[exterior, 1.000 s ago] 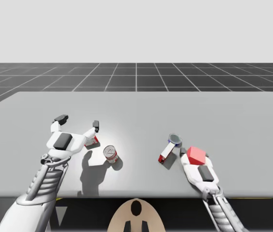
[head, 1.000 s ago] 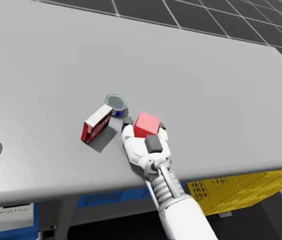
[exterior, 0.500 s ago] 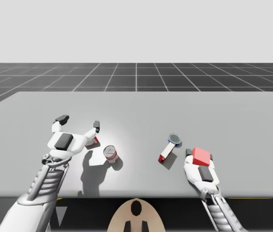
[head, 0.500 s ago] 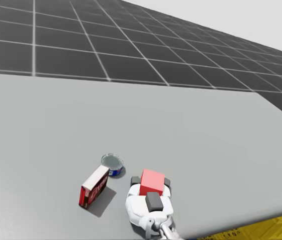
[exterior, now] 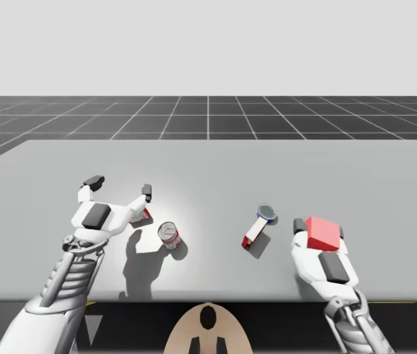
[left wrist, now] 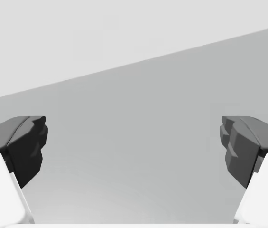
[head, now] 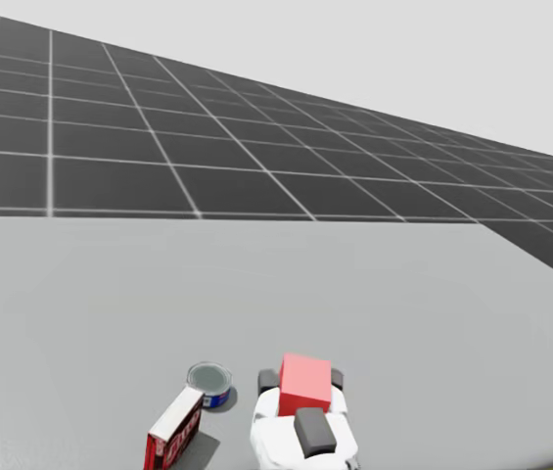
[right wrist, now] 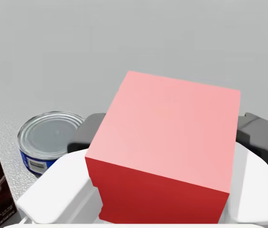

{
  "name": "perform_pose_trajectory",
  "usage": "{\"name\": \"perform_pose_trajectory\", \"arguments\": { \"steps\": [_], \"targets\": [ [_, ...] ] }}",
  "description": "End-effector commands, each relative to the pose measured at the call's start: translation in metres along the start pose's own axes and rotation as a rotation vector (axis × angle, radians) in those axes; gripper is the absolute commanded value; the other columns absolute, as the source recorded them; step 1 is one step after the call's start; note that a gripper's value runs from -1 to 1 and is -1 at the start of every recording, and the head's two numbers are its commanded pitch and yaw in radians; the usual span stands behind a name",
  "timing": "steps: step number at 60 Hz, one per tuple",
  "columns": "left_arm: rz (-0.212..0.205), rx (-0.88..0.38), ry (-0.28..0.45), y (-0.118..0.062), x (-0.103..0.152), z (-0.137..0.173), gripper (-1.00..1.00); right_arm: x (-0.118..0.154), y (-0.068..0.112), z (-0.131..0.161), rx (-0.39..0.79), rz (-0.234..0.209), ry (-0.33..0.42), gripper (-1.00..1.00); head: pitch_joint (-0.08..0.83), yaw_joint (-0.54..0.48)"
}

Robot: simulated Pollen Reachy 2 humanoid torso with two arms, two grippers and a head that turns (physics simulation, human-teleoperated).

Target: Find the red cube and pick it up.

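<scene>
Cube (right wrist: 164, 142), matte red, sharp-edged, clamped in right hand (right wrist: 171, 132).

red-and-white item (exterior: 142, 217) half behind left gripper (exterior: 119, 185), flat box (head: 173, 434) cropped

Place: a simulator's rendered test scene, seemingly a bare bench set up for handling trials.
Table (exterior: 208, 158): one broad, flat grey top, running on plain ahead of the left gripper (left wrist: 134, 147) and its fingers (left wrist: 27, 142) to a straight far edge.
Floor (exterior: 208, 114): dark, ruled with a pale square grid out to a level horizon.
Backdrop (exterior: 208, 44): even pale grey.
Props: a low blue can (right wrist: 48, 137) just beside the right gripper (right wrist: 171, 135), and a red and white box (exterior: 252, 233) near that can.
</scene>
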Motion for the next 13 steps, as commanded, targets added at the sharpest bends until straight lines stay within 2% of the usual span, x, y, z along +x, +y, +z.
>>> {"name": "perform_pose_trajectory", "arguments": {
  "steps": [1, 6, 7, 10, 11, 13],
  "targets": [
    [0.004, 0.001, 0.000, 0.001, 0.000, 0.000, -1.00, 0.061, 0.002, 0.006, 0.107, 0.031, -0.178, 1.00, 0.333, -0.46],
    [0.006, 0.002, 0.000, 0.001, 0.001, 0.000, -1.00, 0.091, 0.001, 0.012, 0.115, 0.058, -0.259, 1.00, 0.335, -0.47],
    [0.007, 0.003, 0.000, 0.002, 0.001, 0.000, -1.00, 0.104, 0.000, 0.015, 0.116, 0.071, -0.299, 1.00, 0.336, -0.47],
    [0.008, 0.004, 0.000, 0.001, 0.001, 0.000, -1.00, 0.116, 0.000, 0.018, 0.116, 0.086, -0.339, 1.00, 0.337, -0.47],
    [0.008, 0.004, 0.000, 0.001, 0.001, 0.000, -1.00, 0.128, 0.000, 0.020, 0.113, 0.105, -0.385, 1.00, 0.338, -0.48],
    [0.008, 0.004, 0.000, 0.002, 0.001, 0.000, -1.00, 0.135, -0.001, 0.022, 0.108, 0.115, -0.413, 1.00, 0.339, -0.48]
  ]
}}
